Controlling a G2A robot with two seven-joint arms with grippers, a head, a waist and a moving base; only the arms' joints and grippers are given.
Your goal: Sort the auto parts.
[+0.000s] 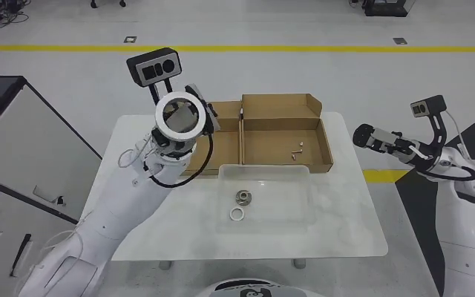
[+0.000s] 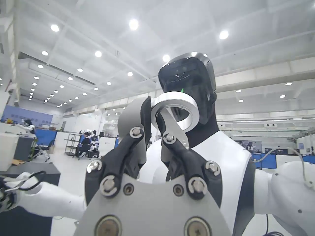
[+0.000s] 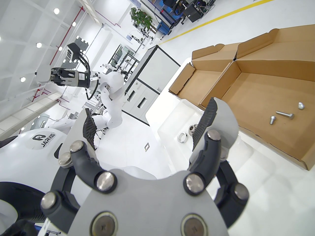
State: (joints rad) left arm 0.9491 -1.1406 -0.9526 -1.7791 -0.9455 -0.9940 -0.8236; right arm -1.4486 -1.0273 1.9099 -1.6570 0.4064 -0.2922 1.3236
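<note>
Carry step: left gripper (image 2: 154, 119) fingers pinch ring (image 2: 193, 117) high beside left box (image 3: 208, 83); right gripper (image 3: 150, 114) fingers wide. Next, likely: lower, release inside.

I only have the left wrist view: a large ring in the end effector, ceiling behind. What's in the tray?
Observer: Besides your large ring, two parts lie in the clear tray: a small ring and a hub-like piece.
Operator: Anything sorted already?
Observer: Three small fasteners lie in the right cardboard box.
Operator: Where's the other arm?
Observer: The right end effector is open, just beyond the table's right edge.
</note>
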